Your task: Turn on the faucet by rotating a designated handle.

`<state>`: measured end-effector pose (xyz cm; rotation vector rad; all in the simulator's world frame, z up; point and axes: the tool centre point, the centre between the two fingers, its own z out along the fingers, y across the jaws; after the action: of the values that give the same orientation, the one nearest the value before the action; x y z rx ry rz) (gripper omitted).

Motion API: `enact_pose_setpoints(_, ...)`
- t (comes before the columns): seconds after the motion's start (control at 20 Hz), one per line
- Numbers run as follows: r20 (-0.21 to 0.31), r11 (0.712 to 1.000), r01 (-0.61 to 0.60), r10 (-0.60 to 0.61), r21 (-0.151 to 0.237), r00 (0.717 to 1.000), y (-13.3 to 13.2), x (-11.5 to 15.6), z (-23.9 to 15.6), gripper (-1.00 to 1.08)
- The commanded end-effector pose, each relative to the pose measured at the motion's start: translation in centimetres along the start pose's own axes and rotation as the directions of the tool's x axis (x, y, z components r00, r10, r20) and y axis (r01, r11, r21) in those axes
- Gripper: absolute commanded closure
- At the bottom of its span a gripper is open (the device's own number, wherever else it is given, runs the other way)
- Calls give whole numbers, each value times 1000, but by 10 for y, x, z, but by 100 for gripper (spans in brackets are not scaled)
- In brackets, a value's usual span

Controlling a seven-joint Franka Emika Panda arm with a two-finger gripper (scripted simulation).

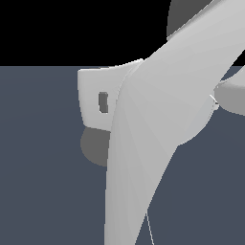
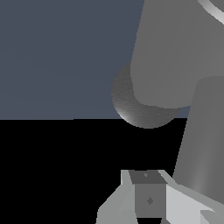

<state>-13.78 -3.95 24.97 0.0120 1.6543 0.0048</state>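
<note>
In the wrist view the faucet [image 2: 175, 52] fills the upper right as a thick matte-grey cylinder. A darker rounded base [image 2: 138, 109] bulges out from under it. A slimmer grey rod, which I take for the handle [image 2: 205, 144], runs down close beside my fingertips. I cannot tell whether it touches them. My gripper [image 2: 151, 201] shows at the picture's edge, its fingers together with no gap and nothing between them. In the exterior view the arm hides most of the faucet, and only a dark grey rounded part [image 1: 94, 146] peeks out.
My white arm links [image 1: 143, 143] cross the exterior view close to the camera and block most of it. A white block with a dark slot [image 1: 103, 100] sticks out toward that view's left. The floor [image 1: 38, 167] is flat blue-grey. A pale strip [image 2: 214, 11] crosses one wrist-view corner.
</note>
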Motion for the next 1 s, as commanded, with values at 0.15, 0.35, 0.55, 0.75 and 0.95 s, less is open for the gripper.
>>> enact_pose_setpoints(0.15,-16,1000,-5,5,-14,1000,14,7,2,108)
enact_pose_setpoints(0.35,3,1000,-3,3,-22,1000,29,-1,2,108)
enact_pose_setpoints(0.55,21,1000,-1,2,-29,1000,43,-9,2,108)
enact_pose_setpoints(0.75,38,999,0,1,-36,999,57,-17,2,108)
enact_pose_setpoints(0.95,55,999,2,0,-42,998,70,-25,1,108)
